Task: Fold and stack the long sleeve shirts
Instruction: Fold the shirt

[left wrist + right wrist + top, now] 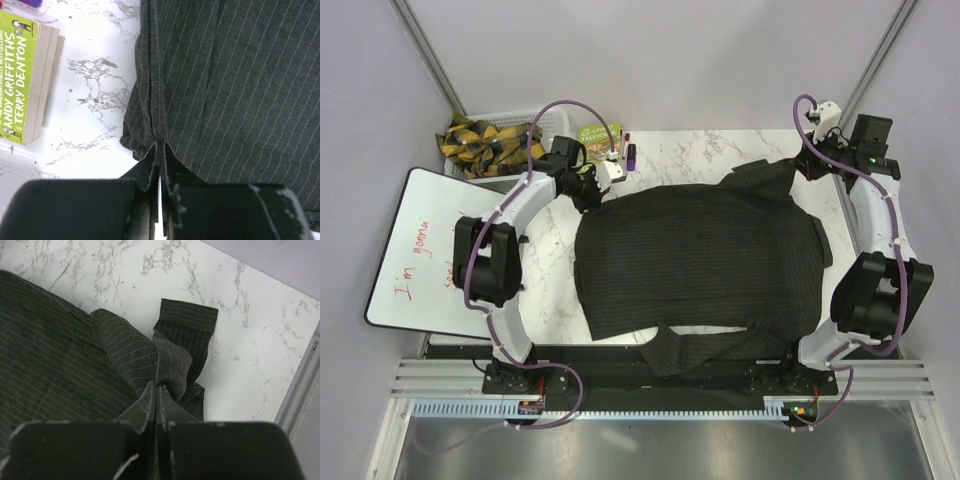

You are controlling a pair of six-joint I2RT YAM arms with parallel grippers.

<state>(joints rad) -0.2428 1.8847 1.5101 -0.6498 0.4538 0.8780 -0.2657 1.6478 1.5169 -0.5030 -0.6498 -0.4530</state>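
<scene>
One long sleeve shirt [700, 255] of dark charcoal cloth with fine stripes lies spread over the middle of the marble table. One sleeve [705, 350] trails over the near edge. My left gripper [591, 190] is at the shirt's far left corner. In the left wrist view it [160, 146] is shut on the shirt's seamed edge [156, 75]. My right gripper [802, 166] is at the far right corner. In the right wrist view it [160, 386] is shut on bunched cloth beside a sleeve cuff [189, 317]. No folded shirt is in view.
A green book [595, 133] lies at the back, left of the shirt, and also shows in the left wrist view [20, 75]. A purple marker [630, 153] lies next to it. A white basket [500, 140] of yellow-black checked cloth and a whiteboard [420, 250] are at the left.
</scene>
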